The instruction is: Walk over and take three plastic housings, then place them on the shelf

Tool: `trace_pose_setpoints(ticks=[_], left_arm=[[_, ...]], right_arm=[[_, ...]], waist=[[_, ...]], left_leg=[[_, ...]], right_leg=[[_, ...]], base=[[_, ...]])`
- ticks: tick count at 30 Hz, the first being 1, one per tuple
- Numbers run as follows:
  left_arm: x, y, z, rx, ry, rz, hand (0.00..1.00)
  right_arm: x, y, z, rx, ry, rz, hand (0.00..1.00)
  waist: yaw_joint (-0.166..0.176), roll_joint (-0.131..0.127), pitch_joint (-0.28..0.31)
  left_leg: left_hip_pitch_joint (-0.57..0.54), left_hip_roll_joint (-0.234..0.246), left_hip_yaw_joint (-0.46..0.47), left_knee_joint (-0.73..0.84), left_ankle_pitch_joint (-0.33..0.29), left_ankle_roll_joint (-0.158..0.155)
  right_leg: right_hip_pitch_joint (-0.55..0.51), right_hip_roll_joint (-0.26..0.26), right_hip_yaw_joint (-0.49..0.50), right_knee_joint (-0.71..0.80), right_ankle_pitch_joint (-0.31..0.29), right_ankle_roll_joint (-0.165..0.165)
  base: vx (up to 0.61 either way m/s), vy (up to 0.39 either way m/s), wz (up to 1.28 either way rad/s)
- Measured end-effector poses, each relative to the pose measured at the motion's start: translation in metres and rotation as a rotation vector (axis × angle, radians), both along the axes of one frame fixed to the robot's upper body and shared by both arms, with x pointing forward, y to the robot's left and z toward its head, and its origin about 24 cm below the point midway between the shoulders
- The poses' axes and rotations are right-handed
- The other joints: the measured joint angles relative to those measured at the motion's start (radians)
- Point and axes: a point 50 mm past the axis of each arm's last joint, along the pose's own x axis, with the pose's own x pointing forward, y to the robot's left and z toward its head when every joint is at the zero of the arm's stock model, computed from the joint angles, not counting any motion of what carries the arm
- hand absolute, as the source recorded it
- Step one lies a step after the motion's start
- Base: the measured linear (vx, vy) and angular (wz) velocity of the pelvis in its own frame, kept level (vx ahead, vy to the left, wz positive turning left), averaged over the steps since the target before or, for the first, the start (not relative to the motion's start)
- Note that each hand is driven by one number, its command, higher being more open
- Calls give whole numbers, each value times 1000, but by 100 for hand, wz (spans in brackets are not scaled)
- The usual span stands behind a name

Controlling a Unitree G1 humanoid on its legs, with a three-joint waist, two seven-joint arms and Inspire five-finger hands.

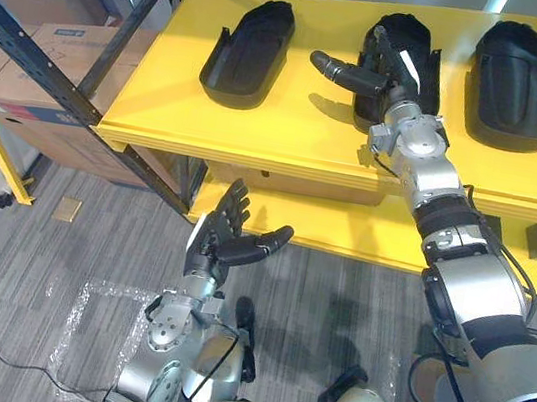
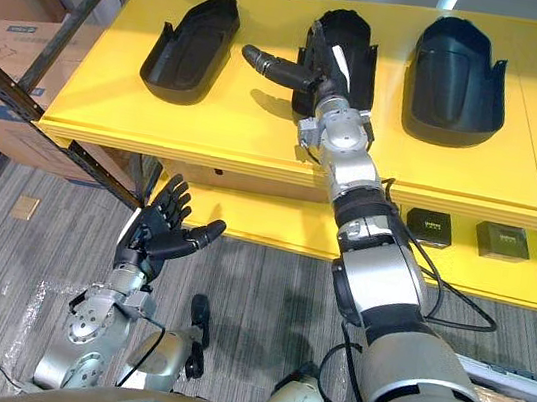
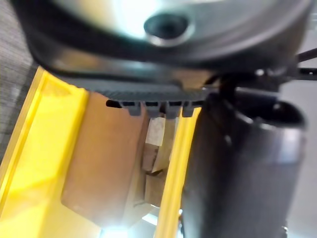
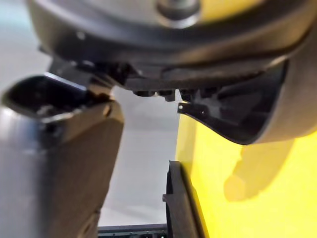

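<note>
Four black plastic housings lie in a row, open side up, on the yellow shelf top: a left one, a middle one, a right one and, farther right, one only partly in view. My right hand reaches over the shelf, open. Its straight fingers lie on the middle housing and its thumb sticks out toward the left housing. My left hand hangs open and holds nothing, low over the floor in front of the lower yellow shelf.
A black rack post slants past the shelf's left end, with cardboard boxes behind it. Small dark boxes sit on the lower shelf at the right. A clear plastic sheet lies on the grey floor.
</note>
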Motion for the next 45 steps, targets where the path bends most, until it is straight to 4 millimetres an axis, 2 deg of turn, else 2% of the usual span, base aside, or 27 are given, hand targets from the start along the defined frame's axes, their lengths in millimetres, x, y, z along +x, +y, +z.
trace_pose_setpoints(ticks=[11, 20, 28, 33, 35, 38, 39, 40, 41, 43, 45], left_arm=[[-1, -1, -1, -1, 5, 3, 100], [-1, -1, -3, 2, 15, 8, 100], [-1, 0, -9, 11, 40, 13, 100], [-1, -1, -8, 10, 36, 11, 100], [-1, -1, -7, 8, 32, 11, 100], [-1, 0, -6, 6, 24, 23, 100], [-1, 0, -7, 7, 27, 26, 100], [-1, 0, -7, 8, 28, 27, 100], [-2, 0, -7, 7, 28, 29, 100], [-1, 2, -7, 10, 23, 36, 100], [-1, 6, -6, 13, 14, 47, 100]], right_arm=[[1, 16, -2, -24, 12, 40, 100], [1, 18, -3, -29, 13, 35, 100], [2, 18, 5, -88, -30, -38, 100], [2, 14, 21, -32, -101, -80, 100], [0, 13, 40, -2, -182, -92, 100], [-19, 27, 85, 15, -385, 13, 100], [-31, 37, 100, 28, -466, 82, 100], [-39, 42, 106, 43, -503, 126, 100], [-57, 50, 114, 70, -575, 209, 100], [-83, 58, 116, 131, -637, 340, 100], [-101, 55, 107, 181, -650, 424, 100]], waist=[[4, 1, 2], [7, 4, 4], [6, 15, 13], [3, 15, 13], [-1, 14, 13], [-14, 13, 14], [-26, 11, 15], [-32, 9, 16], [-43, 3, 14], [-62, -10, 8], [-79, -36, -8]], left_leg=[[-1, 1, -5, 0, 1, -1], [-2, 2, -17, 0, 1, -2], [-3, 15, -14, 0, 1, -2], [-1, 20, -1, 0, 0, -3], [4, 24, 3, 0, 1, -4], [14, 36, 22, 0, -2, -8], [28, 39, 35, 0, -5, -12], [38, 39, 39, 0, -6, -14], [56, 38, 50, 0, -9, -16], [78, 43, 60, 0, -18, -27], [79, 51, 71, 0, -24, -30]], right_leg=[[5, 0, -10, 2, -3, -1], [15, 2, -23, -3, -4, 0], [15, 13, -21, -11, -3, 0], [12, 27, -8, -20, -3, 0], [14, 39, -4, -26, 1, -1], [17, 65, 20, -61, 24, -4], [32, 73, 25, -80, 33, -2], [42, 75, 28, -91, 37, 0], [62, 80, 35, -109, 44, 3], [84, 93, 44, -143, 56, 4], [85, 107, 52, -168, 68, 3]], base=[[2, -3, 1], [6, -3, 3], [3, -2, 0], [26, -10, -7], [28, -27, -11], [39, -10, -24], [41, 9, -26], [47, 25, -25], [41, 23, -16], [26, 33, -22], [0, 34, -20]])
